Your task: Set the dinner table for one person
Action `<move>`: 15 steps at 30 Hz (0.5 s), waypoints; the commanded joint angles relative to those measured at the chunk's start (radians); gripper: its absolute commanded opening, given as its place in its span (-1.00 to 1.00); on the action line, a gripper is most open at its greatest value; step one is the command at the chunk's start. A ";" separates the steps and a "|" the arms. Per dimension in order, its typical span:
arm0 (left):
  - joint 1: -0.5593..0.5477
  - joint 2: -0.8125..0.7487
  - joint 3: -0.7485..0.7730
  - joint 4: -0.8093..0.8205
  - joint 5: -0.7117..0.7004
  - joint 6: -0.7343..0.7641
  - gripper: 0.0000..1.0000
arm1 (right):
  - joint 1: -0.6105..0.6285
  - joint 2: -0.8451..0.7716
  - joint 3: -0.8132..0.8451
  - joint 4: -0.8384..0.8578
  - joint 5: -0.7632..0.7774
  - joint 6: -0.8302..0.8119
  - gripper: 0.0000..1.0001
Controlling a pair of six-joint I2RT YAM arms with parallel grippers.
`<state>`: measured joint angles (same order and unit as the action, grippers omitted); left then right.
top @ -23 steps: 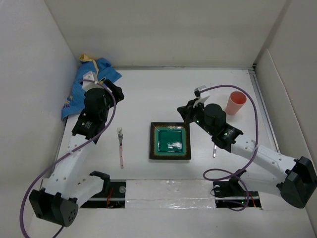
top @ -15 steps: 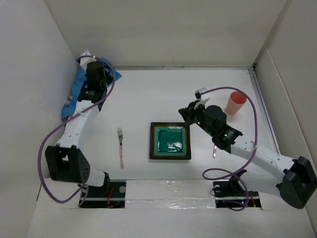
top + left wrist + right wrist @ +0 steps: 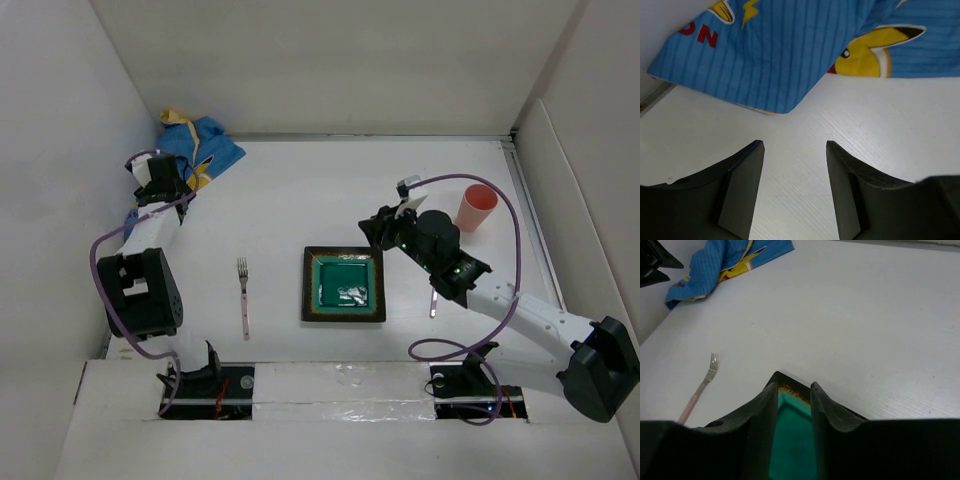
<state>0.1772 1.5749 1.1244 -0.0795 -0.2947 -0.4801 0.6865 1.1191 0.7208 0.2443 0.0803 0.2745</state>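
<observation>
my left pincer (image 3: 792, 150) hung released and empty far left of the green plate (image 3: 344, 285), beside the blue cloth (image 3: 790, 50). my right pincer (image 3: 793, 386) stood parted, empty, over a far corner of the plate. the dinner table (image 3: 300, 190) lay beneath the plate.

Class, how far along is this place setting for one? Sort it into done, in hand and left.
Done: plate, fork to its left and cup to its far right sit on the dinner table. In hand: nothing; the left gripper is open beside the bunched placemat, the right gripper open over the plate's corner. Left, probably: the placemat lies in the far-left corner, not under the plate.
</observation>
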 commanded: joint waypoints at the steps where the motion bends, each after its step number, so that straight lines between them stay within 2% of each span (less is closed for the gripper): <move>1: -0.008 0.059 0.037 -0.052 -0.075 0.083 -0.01 | -0.021 -0.019 0.008 0.036 -0.019 -0.008 -0.11; 2: -0.008 0.068 0.034 -0.058 -0.077 0.098 0.06 | -0.021 -0.018 0.002 0.050 -0.023 -0.006 0.03; 3: -0.008 0.082 0.037 -0.080 -0.075 0.109 0.09 | -0.021 -0.018 -0.001 0.058 -0.033 -0.006 0.07; 9: -0.008 0.230 0.127 -0.141 -0.155 0.094 0.36 | -0.030 -0.004 0.000 0.059 -0.068 -0.006 0.11; 15: -0.008 0.261 0.133 -0.091 -0.192 0.023 0.39 | -0.030 0.001 0.008 0.056 -0.112 -0.009 0.12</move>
<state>0.1654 1.8526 1.2213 -0.1928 -0.4286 -0.4175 0.6613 1.1206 0.7208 0.2470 0.0048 0.2729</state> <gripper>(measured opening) 0.688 0.559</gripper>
